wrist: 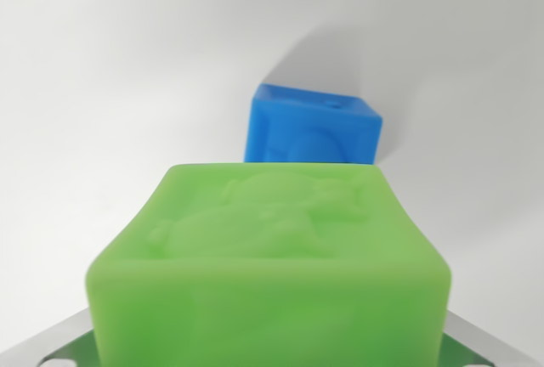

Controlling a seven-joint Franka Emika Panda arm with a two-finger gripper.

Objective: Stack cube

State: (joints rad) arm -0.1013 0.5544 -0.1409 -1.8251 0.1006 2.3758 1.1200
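Claw (270,358) clamps green cube (272,256) — blue cube (310,125) beyond.

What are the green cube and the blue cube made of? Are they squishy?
The green cube with a raised figure on top looks like soft rubber or silicone: matte, slightly translucent, with rounded edges. The blue cube behind it looks like the same stuff, matte with a moulded relief on its face. Squishiness can't be confirmed from the picture. The shiny grey hand parts at the bottom corners look like metal.
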